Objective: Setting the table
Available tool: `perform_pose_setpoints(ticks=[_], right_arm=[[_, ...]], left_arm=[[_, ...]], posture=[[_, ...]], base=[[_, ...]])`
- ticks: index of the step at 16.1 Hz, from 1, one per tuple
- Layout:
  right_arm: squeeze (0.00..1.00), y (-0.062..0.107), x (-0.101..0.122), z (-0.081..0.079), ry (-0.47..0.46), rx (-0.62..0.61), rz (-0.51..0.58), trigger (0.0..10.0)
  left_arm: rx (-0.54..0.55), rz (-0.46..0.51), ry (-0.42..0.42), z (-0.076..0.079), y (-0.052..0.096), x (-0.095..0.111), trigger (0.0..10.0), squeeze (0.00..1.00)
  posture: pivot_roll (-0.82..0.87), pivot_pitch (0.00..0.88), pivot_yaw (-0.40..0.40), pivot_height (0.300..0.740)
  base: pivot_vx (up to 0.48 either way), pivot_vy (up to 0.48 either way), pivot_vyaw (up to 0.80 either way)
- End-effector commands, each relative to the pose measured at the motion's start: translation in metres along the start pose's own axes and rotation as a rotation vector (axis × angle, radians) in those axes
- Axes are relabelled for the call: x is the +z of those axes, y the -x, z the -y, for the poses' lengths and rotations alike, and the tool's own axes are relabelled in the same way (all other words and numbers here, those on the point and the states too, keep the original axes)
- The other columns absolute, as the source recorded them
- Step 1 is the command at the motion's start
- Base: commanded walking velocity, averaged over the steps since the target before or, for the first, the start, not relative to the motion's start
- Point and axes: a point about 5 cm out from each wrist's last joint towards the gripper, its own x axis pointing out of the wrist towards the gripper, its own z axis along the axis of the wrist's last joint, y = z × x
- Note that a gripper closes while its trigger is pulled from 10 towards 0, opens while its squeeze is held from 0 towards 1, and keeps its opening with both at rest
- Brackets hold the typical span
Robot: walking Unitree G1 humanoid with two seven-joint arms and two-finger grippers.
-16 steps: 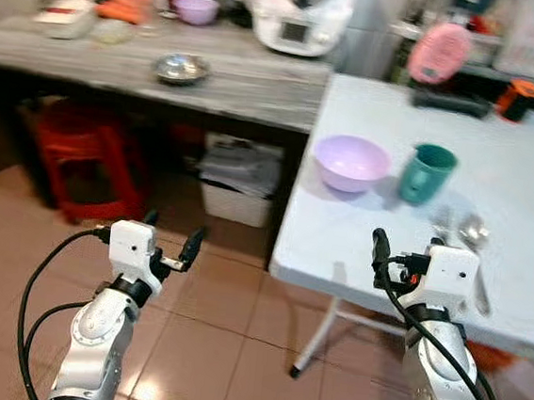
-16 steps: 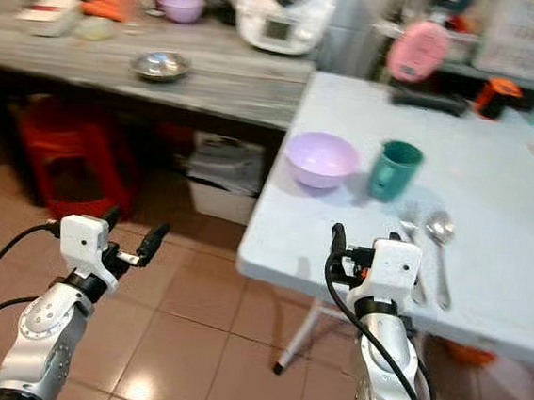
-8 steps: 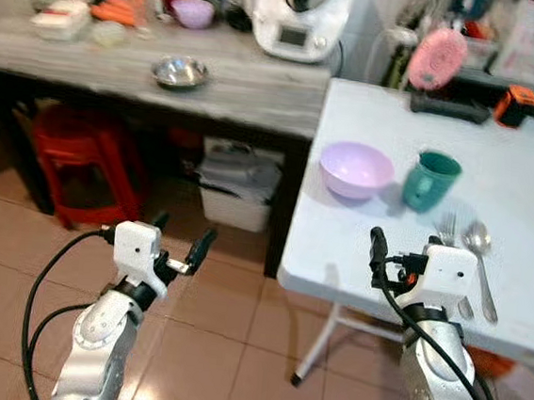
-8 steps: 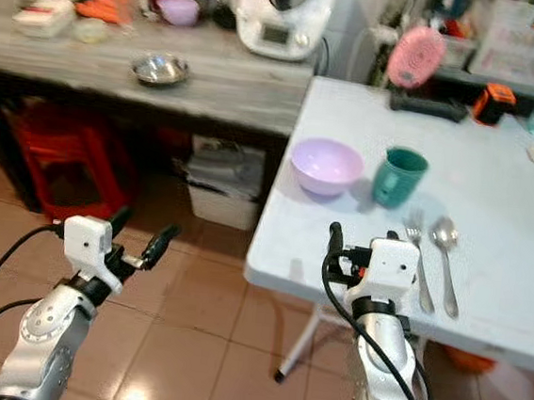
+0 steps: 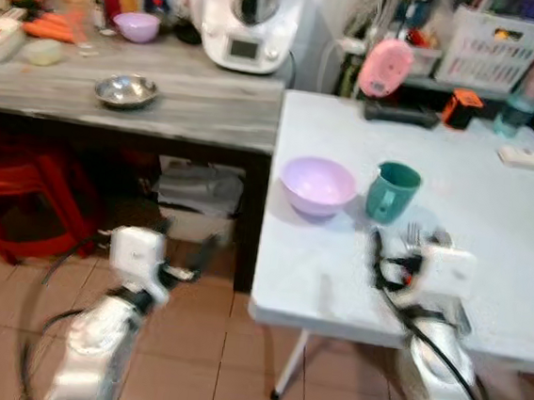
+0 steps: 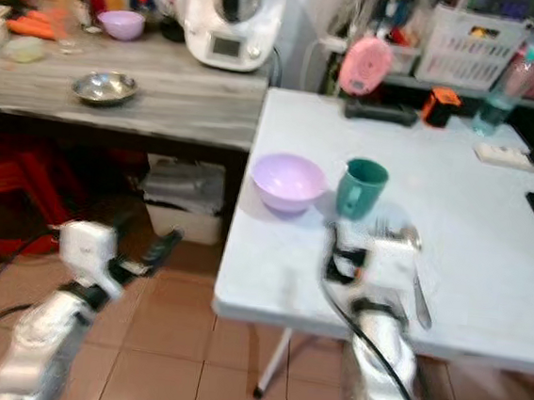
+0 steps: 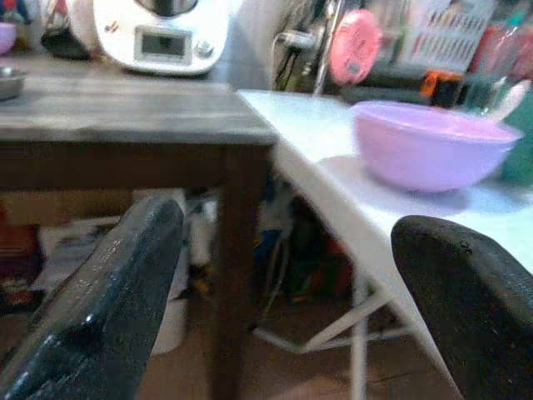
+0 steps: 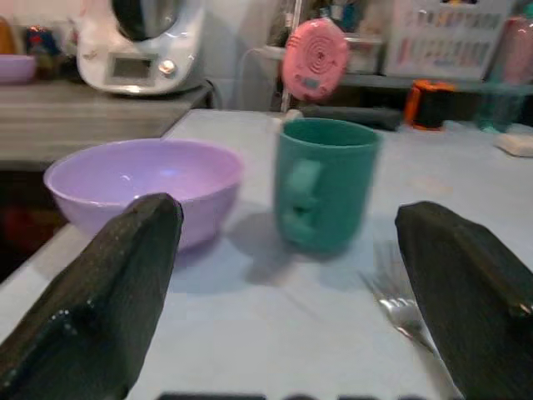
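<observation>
The robot has stepped closer, its spread right claw now over the table just before the cup, ready to reach

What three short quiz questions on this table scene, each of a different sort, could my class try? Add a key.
1. True or false: the bowl is stacked inside the mug.
2. The mug is: A red, B green, C white.
3. Fill in: the fork lies on the white ____.

Key: 1 false, they stand side by side; 2 B; 3 table.
</observation>
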Motion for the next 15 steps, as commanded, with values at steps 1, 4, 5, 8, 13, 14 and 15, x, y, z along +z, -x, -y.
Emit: perform_pose_setpoints(ticks=[1,4,5,8,13,14,15], right_arm=[[0.0,0.002,0.004,0.008,0.029,-0.016,0.015,10.0],[0.0,0.001,0.006,0.006,0.036,0.002,0.027,10.0],[0.0,0.001,0.006,0.006,0.034,0.0,0.027,10.0],[0.0,0.001,0.006,0.004,0.029,0.003,0.027,10.0],[0.0,0.0,0.006,0.003,0.095,0.026,0.025,10.0],[0.0,-0.002,0.006,0.002,0.129,0.053,0.016,10.0],[0.0,-0.002,0.006,0.001,0.137,0.064,0.008,10.0]], left_arm=[[-0.021,0.015,0.014,0.008,-0.006,0.003,10.0,0.0],[-0.018,0.014,0.012,0.008,-0.006,0.003,10.0,0.0],[-0.017,0.013,0.011,0.007,-0.005,0.003,10.0,0.0],[-0.016,0.012,0.009,0.007,-0.005,0.003,10.0,0.0],[-0.095,-0.013,-0.021,0.012,0.001,-0.002,10.0,0.0],[-0.149,-0.032,-0.041,0.014,0.004,-0.004,10.0,0.0],[-0.172,-0.036,-0.044,0.015,0.006,-0.004,10.0,0.0]], posture=[[-0.02,0.0,-0.018,0.74],[-0.02,0.0,-0.018,0.74],[-0.02,0.0,-0.018,0.74],[-0.02,0.0,-0.017,0.74],[-0.02,0.0,-0.022,0.74],[-0.02,0.0,-0.022,0.74],[-0.02,0.0,-0.026,0.74]], base=[[0.281,0.0,0.0],[0.261,0.0,0.5],[0.0,0.0,0.51],[0.0,0.0,0.14],[0.0,0.0,0.0],[0.0,0.0,0.0],[0.0,0.0,0.0]])
